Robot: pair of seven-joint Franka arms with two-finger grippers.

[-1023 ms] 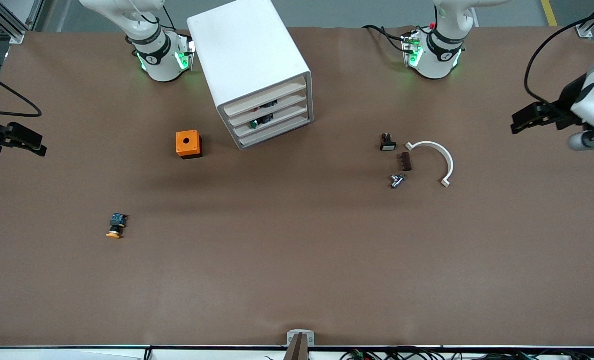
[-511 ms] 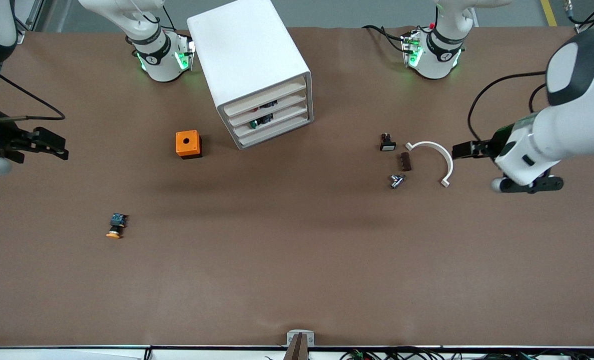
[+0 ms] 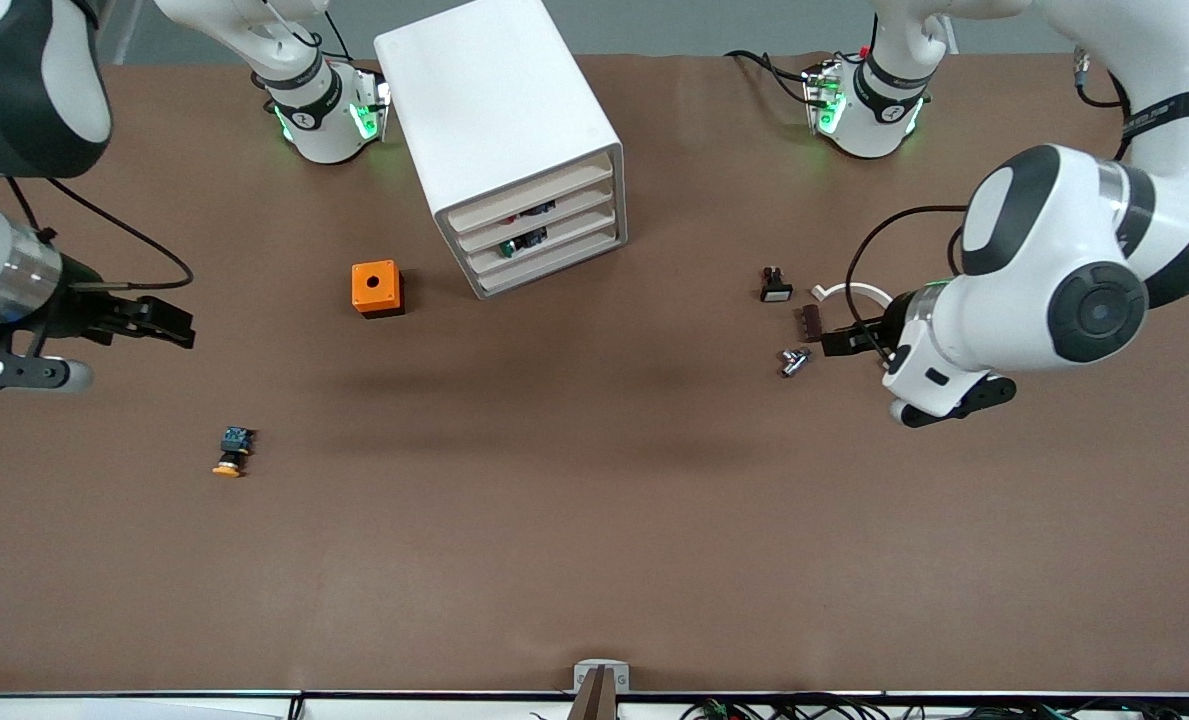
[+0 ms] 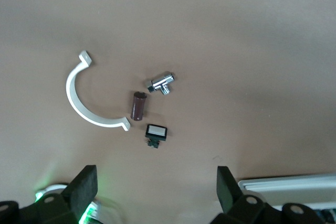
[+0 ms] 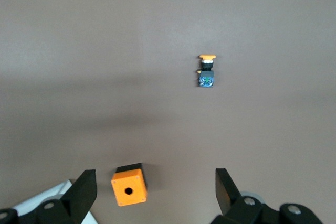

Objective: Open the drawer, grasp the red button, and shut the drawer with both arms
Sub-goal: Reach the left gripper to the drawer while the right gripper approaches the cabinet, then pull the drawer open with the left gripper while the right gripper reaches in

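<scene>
I see the drawer (image 3: 534, 213), second from the top in the white cabinet (image 3: 499, 130), shut, with the button (image 3: 531, 211) a small dark shape with a hint of red at its front, well apart from both grippers. My left gripper (image 3: 839, 342), fingers spread, hangs over the brown part (image 3: 811, 323) and curved white clip (image 3: 859, 292) toward the left arm's end of the table (image 3: 594, 520). My right gripper (image 3: 164, 327), also spread, hangs toward the right arm's end, with the orange box (image 3: 377, 288) between it and the cabinet.
</scene>
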